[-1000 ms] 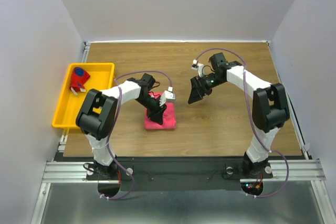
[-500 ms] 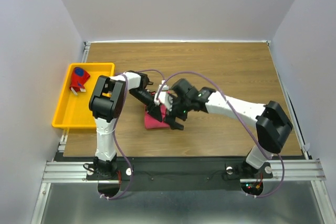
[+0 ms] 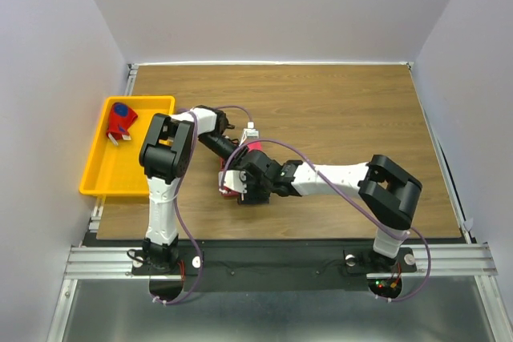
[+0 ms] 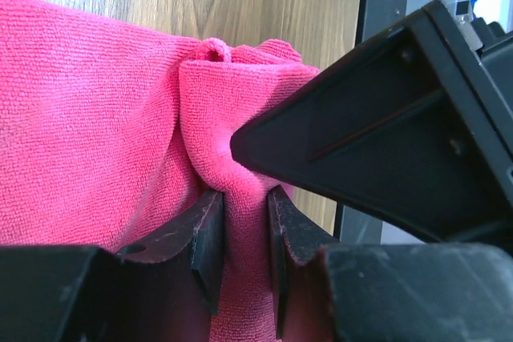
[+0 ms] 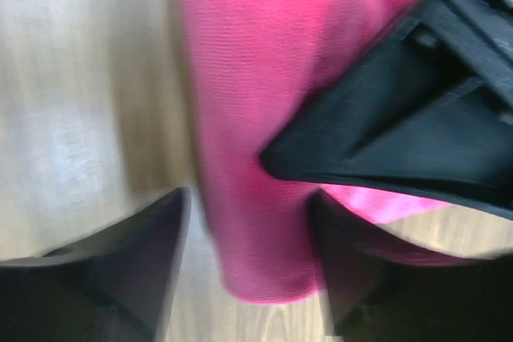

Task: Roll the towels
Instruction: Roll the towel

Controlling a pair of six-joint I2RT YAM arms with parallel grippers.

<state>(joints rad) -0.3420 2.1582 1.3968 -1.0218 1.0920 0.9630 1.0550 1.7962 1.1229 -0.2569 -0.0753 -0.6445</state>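
Towels are in two places here: the patterned towel (image 3: 121,120) sits rolled up at the far end of the yellow tray (image 3: 119,172), while the pink towel (image 4: 96,118) lies on the table (image 3: 361,110) a little to the right of that tray. The left gripper (image 4: 244,202) has its jaws nearly together, pinching a raised fold of the pink towel between its fingers. The right gripper (image 5: 248,214) reaches in from the side away from the tray, its jaws spread wide, with the towel's rolled end lying between them. I cannot tell whether its pads touch the cloth.
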